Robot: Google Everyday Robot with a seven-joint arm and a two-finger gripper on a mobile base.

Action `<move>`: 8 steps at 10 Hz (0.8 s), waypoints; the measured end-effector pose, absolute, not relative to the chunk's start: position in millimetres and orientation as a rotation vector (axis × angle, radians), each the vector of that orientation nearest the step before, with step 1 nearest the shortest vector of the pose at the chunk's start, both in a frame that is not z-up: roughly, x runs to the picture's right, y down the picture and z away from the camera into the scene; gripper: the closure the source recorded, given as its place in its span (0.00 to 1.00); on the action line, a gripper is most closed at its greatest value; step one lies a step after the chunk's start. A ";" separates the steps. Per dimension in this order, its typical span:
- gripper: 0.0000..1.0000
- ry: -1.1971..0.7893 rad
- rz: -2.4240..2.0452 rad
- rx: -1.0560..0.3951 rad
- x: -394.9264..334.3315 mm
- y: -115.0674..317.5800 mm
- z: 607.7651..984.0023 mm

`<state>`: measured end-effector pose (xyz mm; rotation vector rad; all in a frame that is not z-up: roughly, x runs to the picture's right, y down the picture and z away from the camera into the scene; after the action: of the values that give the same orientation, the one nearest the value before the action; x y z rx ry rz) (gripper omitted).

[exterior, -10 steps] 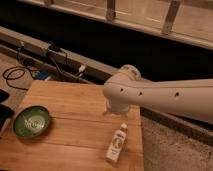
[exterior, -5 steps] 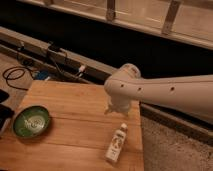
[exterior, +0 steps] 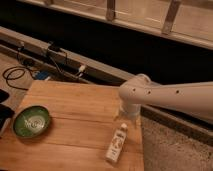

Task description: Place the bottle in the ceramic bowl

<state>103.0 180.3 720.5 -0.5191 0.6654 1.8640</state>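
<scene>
The bottle (exterior: 116, 144) is slim and white with a pale label. It lies on the wooden table (exterior: 75, 105) near the front right corner, cap pointing away. The ceramic bowl (exterior: 31, 121) is green with a whitish centre and sits at the table's left side, with nothing in it. My white arm (exterior: 170, 97) reaches in from the right. The gripper (exterior: 127, 116) hangs below the arm's rounded end, just above the bottle's cap and far to the right of the bowl.
Black cables and plugs (exterior: 55, 62) run along the ledge behind the table. A dark wall and railing lie beyond. A speckled floor (exterior: 170, 150) borders the table's right edge. A dark object (exterior: 4, 107) sits at the far left edge.
The arm's end has shifted slightly to the right and lower, over the bottle's cap. The bottle and the bowl have not moved.
</scene>
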 end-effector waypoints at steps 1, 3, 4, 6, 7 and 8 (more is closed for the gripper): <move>0.35 0.681 1.877 -0.541 104.3 190.9 720.9; 0.35 0.678 1.879 -0.550 101.8 193.8 721.1; 0.35 0.677 1.877 -0.551 100.6 193.5 721.0; 0.35 0.679 1.876 -0.549 101.0 193.8 720.8; 0.35 0.690 1.868 -0.550 101.1 195.2 721.0; 0.35 0.705 1.853 -0.555 99.5 199.7 725.7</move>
<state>99.5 199.7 725.7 -0.5551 0.7046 1.8531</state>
